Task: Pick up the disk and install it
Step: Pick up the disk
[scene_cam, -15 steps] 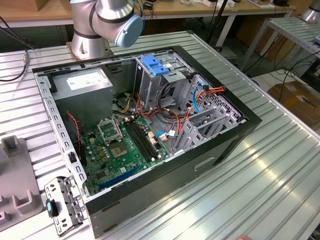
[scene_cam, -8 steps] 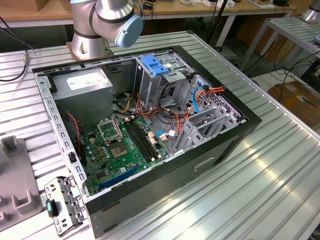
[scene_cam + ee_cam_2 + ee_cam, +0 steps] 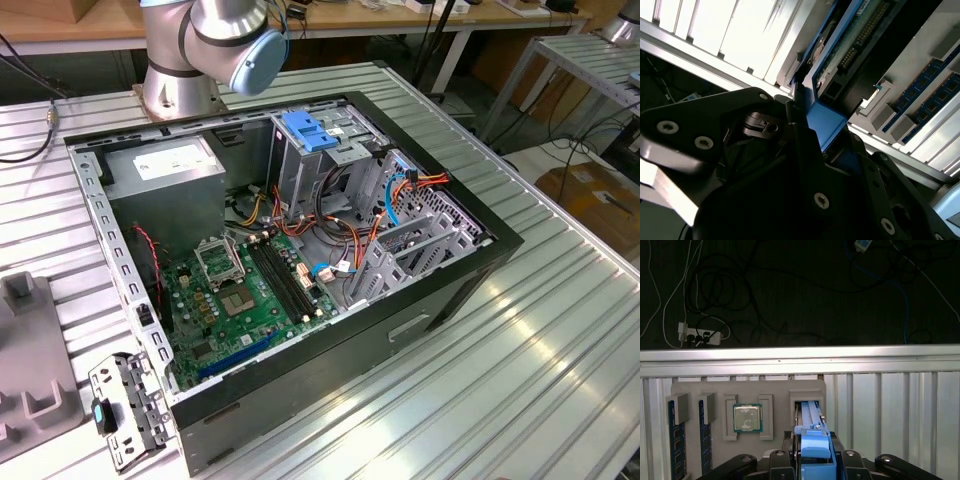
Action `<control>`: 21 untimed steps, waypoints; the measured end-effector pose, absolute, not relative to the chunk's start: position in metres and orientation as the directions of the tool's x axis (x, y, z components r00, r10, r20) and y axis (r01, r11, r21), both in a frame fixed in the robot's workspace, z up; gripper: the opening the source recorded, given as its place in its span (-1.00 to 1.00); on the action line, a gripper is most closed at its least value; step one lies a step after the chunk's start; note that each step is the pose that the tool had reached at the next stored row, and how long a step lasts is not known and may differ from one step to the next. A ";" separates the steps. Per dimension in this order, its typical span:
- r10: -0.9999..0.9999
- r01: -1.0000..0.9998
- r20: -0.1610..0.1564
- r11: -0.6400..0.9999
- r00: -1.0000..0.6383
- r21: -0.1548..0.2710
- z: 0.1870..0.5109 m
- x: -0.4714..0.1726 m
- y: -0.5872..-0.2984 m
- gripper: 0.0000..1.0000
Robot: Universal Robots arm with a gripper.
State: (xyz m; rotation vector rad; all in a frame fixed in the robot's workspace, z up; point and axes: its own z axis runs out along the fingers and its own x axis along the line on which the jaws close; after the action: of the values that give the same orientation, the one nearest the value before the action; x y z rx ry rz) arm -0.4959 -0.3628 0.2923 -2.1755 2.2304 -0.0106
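My pincer (image 3: 816, 456) is pressed onto the disk (image 3: 812, 421), one black finger (image 3: 791, 460) tight on each side of its bright blue carrier rail with no gap showing. In the second wrist view the same grip (image 3: 822, 135) shows the blue rail wedged between the fingers and the disk's circuit-board face (image 3: 842, 42) running on past them.

The disk stands on edge. Its long axis runs straight out from between my fingers, and its far end sits in a slot of the grey tray (image 3: 775, 389). The slot walls hug both of its faces. A processor (image 3: 747, 418) lies in the next pocket, just beside the slot, and two memory modules (image 3: 673, 445) stand further along, well apart from the disk. Beyond the tray runs the table's bright edge rail (image 3: 800, 360), then dark floor with loose cables and a power strip (image 3: 697, 334).

In the exterior view the computer case (image 3: 400, 330) lies open on the slatted table (image 3: 545, 330). Its drive cage (image 3: 335, 165), capped by the blue latch plate (image 3: 305, 130), sits near the arm's base (image 3: 175, 85), with orange and blue cables crowding its side. The power supply (image 3: 170, 165) fills the neighbouring corner, and the green motherboard (image 3: 250, 290) lies below it.

I cannot read the print on the power supply's white sticker or on the processor's lid.
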 end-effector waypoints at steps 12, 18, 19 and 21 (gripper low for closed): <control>-1.000 -0.999 -0.014 0.025 -0.025 -0.023 0.298 -0.496 -0.363 -0.25; -1.000 -0.999 -0.014 0.025 -0.025 -0.023 0.305 -0.496 -0.363 -0.25; -1.000 -0.999 -0.014 0.025 -0.025 -0.023 0.306 -0.496 -0.363 -0.25; -1.000 -0.999 -0.014 0.025 -0.025 -0.023 0.310 -0.496 -0.363 -0.25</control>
State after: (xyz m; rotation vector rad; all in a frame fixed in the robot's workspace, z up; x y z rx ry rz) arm -0.4959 -0.3628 0.3105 -2.1755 2.2305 -0.0107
